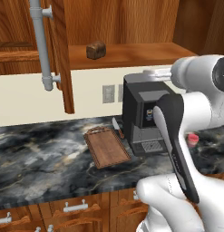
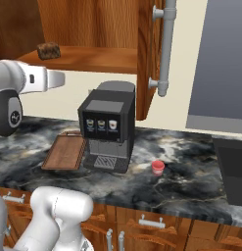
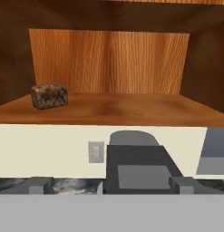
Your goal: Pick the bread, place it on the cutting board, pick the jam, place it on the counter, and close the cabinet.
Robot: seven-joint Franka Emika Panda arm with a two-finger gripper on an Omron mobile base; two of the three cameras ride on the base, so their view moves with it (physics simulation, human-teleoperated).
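Sitting on the brown shelf (image 1: pixel 131 54) inside the open cabinet (image 1: pixel 131 22) was the bread (image 1: pixel 96 50), small and dark, toward the shelf's left end, nothing touching it. The hand view looked straight at that shelf, and the gripper (image 3: pixel 111 185) showed its two finger tips low in the view, spread wide with nothing between them. It hung out in front of the cabinet, above the black coffee machine (image 2: pixel 107 125), well short of the loaf.

Down on the dark marble counter (image 1: pixel 41 158) lay the cutting board (image 1: pixel 106 147), flat and bare, just left of the coffee machine, with a small knife (image 1: pixel 117 128) at its far corner. On the other side of the machine, the jam (image 2: pixel 157 167) stood upright on the counter, near the machine's base, red with a pale band. The cabinet door (image 1: pixel 59 54) stood open, its long grey handle (image 1: pixel 41 45) running down the left.
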